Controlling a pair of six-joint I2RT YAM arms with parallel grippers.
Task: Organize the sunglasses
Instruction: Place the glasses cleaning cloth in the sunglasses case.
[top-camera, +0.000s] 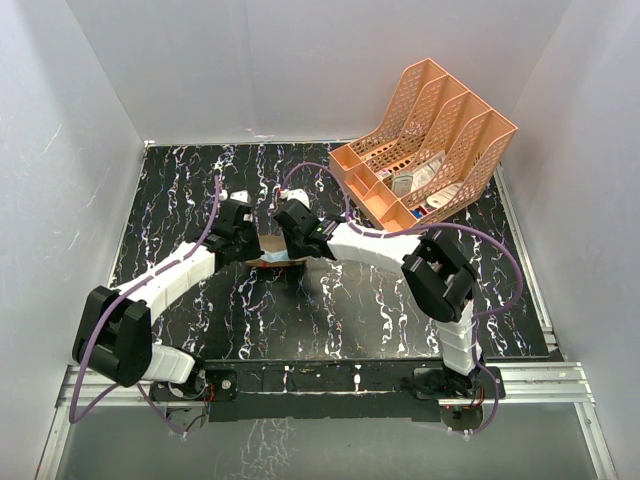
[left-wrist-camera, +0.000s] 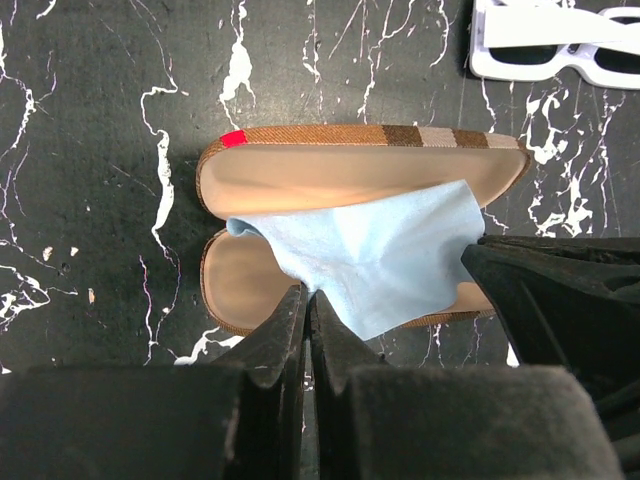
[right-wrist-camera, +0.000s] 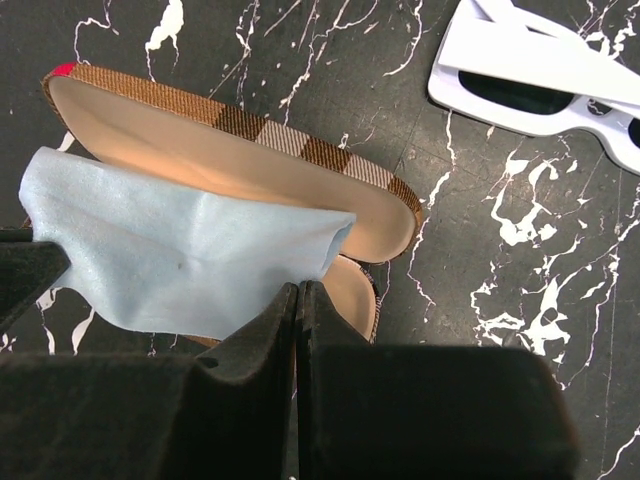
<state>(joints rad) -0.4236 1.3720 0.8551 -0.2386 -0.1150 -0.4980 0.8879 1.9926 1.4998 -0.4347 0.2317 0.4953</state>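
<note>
The left hand and right hand are gripping the light blue cloth, which is draping across the open plaid case. The sunglasses are lying on the black marbled counter beyond the case, apart from it.

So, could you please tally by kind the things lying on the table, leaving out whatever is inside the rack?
White-framed sunglasses: 1
Brown plaid case, lying open: 1
Light blue cloth, draped over the case: 1
Orange file rack: 1
Total: 4
</note>
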